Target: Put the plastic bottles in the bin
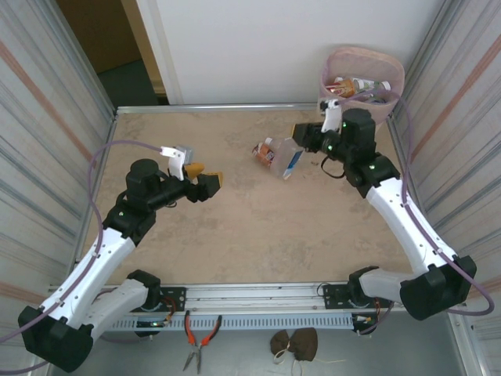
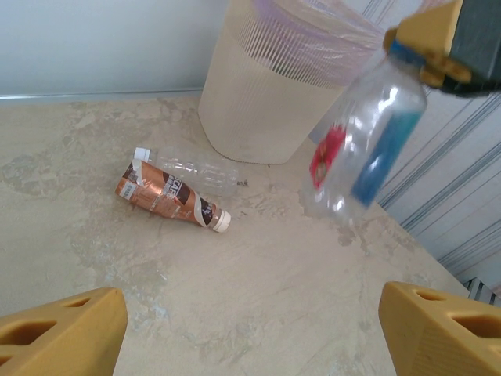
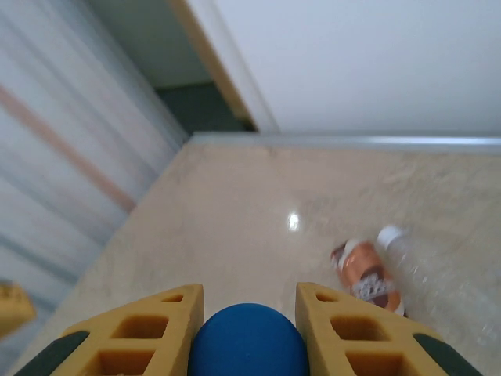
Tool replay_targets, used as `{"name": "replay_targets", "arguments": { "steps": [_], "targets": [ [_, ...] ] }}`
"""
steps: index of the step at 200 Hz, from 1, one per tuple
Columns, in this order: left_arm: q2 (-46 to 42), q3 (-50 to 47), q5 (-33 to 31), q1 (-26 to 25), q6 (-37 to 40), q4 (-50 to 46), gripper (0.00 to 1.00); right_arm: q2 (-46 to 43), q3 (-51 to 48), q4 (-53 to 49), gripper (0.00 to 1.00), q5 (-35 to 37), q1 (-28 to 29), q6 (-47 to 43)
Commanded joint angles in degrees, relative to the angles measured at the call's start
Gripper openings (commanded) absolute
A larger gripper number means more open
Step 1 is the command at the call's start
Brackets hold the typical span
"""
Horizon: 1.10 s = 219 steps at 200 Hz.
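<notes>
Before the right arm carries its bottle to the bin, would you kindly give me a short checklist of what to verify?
1. Right gripper shut on the blue cap of the held bottle: ok.
2. Base of the held bottle off the table: ok.
3. Bin upright, mouth open: ok.
4. Left gripper open, well away from the bin: ok.
5. All bottles off the table: not ok; a brown-labelled bottle and a clear bottle lie near the bin.
</notes>
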Motion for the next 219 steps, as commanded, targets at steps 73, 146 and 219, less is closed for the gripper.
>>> {"name": "replay_targets", "arguments": {
  "steps": [73,146,219],
  "targets": [
    [-1.9,-0.5,-0.8,0.5,-0.7,1.2,0.84,9.8,17.2,12.0,0.05,5.3,-16.5,15.1],
    [-0.2,0.5,-1.4,0.5,-0.9,1.7,0.84,24.8,30.5,17.3,0.03,9.4,-26.9,20.4],
    [5.5,4.8,-2.0,0.7,0.0,1.9,0.84,44.1,46.9,22.5,0.02,10.0,-29.8,25.8]
  ]
}}
